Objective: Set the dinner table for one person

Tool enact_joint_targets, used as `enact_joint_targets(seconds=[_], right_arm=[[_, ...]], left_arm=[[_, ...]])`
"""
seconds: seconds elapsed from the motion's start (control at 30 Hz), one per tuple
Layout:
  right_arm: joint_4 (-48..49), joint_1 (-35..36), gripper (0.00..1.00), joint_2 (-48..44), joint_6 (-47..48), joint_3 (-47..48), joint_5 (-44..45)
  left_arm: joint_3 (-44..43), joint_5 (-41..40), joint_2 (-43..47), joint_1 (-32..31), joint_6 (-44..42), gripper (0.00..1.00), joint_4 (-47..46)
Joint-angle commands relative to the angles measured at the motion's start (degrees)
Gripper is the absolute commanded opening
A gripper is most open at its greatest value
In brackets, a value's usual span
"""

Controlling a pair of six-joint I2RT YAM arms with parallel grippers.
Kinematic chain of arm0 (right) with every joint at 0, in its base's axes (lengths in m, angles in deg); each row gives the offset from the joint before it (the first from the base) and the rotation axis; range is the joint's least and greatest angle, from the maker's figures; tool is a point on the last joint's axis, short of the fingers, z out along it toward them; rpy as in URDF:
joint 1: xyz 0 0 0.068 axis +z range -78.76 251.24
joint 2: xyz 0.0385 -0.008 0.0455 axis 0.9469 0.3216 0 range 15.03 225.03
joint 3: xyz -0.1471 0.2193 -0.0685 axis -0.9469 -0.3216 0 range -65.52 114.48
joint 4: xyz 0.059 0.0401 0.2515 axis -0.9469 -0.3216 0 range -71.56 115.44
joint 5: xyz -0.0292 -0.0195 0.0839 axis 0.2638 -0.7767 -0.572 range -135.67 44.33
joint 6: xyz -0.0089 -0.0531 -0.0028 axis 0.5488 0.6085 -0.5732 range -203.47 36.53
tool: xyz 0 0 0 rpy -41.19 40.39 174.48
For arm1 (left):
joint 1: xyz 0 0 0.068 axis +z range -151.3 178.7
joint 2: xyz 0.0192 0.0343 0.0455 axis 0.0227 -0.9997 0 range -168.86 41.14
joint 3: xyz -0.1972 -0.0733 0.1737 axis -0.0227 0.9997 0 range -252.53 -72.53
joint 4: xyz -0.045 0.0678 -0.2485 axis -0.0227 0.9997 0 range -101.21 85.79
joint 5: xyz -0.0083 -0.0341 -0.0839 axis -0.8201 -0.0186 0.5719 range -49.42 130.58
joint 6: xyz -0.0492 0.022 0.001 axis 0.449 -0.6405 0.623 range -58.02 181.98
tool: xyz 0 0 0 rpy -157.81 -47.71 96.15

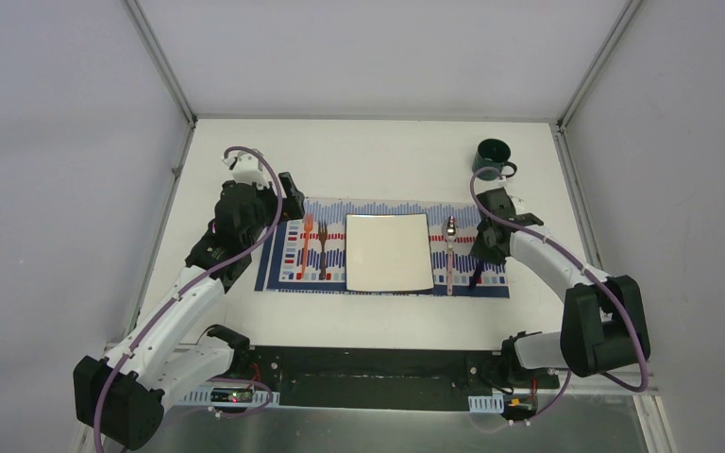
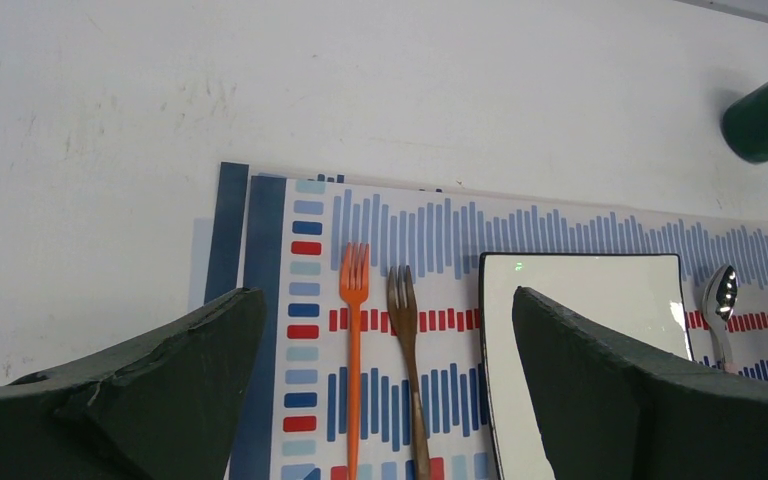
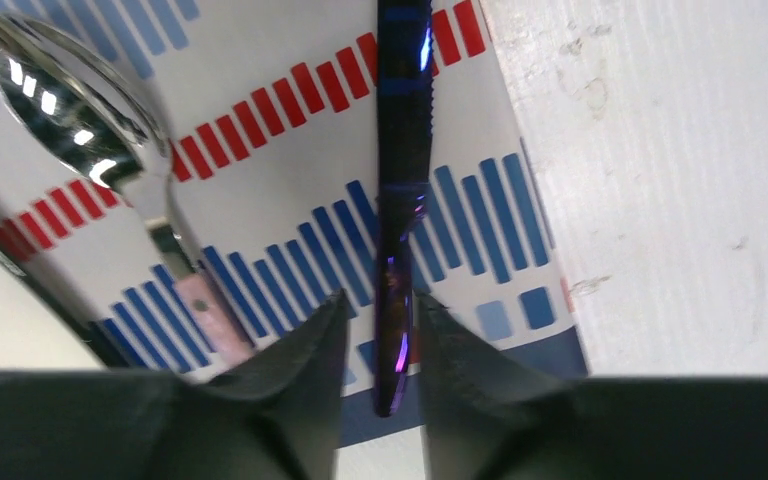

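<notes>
Two forks, an orange fork (image 2: 354, 330) and a brown fork (image 2: 407, 350), lie left of the white plate (image 1: 389, 252) on the striped placemat (image 1: 378, 207), with the spoon (image 3: 60, 90) and dark knife (image 3: 402, 200) right of it. The white worktop (image 1: 245, 160) lies under all. The left jaws hang spread wide, empty. The right jaws straddle the knife's handle, slightly apart, not gripping.

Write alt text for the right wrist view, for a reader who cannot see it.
A dark blue-purple knife lies on a striped placemat, its near end between the two black fingers of the right gripper, with a slim gap on one side. A shiny spoon lies left of it in the picture, and the white dinner table shows on the right.
</notes>
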Motion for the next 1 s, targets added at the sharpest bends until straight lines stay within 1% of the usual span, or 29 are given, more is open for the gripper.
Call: enact_joint_targets(seconds=[0.0, 0.03, 0.13, 0.47, 0.6, 0.7, 0.97], right_arm=[[2.0, -0.2, 0.12, -1.9, 1.3, 1.9, -4.6], [2.6, -0.2, 0.00, -1.7, 1.0, 1.5, -5.7], [4.3, 0.2, 0.00, -0.7, 0.3, 0.3, -8.1], [5.1, 1.9, 0.00, 2.2, 0.2, 0.2, -10.4], [3.7, 2.4, 0.00, 3.6, 0.6, 0.8, -10.6], [0.5, 2.7, 0.00, 4.4, 0.8, 1.8, -9.3], [-4.5, 3.1, 0.00, 1.1, 0.8, 1.3, -5.5]], left_arm=[[0.3, -1.0, 1.0, -0.4, -0.3, 0.99, -2.2], [0.3, -0.9, 1.0, -0.4, -0.3, 0.99, -2.2], [0.2, -0.8, 1.0, -0.4, -0.3, 0.99, -2.2], [0.3, -0.7, 1.5, -0.4, -0.1, 0.99, -1.9], [0.1, -0.7, 1.6, -0.4, -0.1, 0.99, -1.8], [0.0, -0.8, 1.5, -0.4, -0.2, 0.99, -1.8], [0.0, -0.7, 1.3, -0.4, -0.2, 0.99, -1.8]])
